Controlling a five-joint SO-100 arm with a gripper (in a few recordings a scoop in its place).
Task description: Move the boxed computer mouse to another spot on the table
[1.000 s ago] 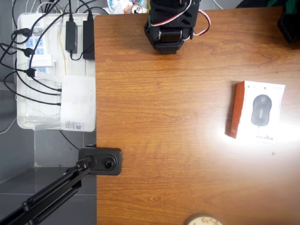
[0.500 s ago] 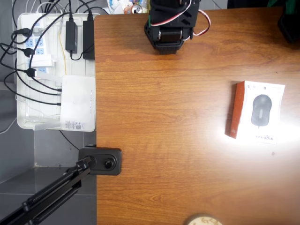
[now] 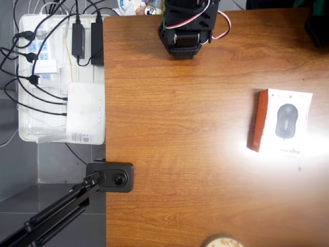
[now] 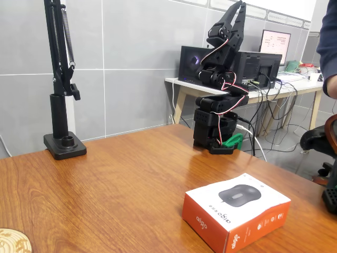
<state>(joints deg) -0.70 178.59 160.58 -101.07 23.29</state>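
With the black arm folded upright, fingers [image 4: 238, 11] together overhead, it should open wide and descend across the narrow width of the flat white-and-orange mouse carton [image 4: 237, 208] lying untouched on the glossy brown wood-grain counter [image 4: 121, 179].

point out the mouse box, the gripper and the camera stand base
mouse box [image 4: 239, 197], fixed view, top face.
gripper [image 4: 237, 11], fixed view, between the raised fingertips.
camera stand base [image 4: 65, 145], fixed view, flat black foot.

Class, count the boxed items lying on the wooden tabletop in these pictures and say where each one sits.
1. A single mouse box lies flat on the table, near the right edge in the overhead view, apart from the arm's base. None seems hidden.
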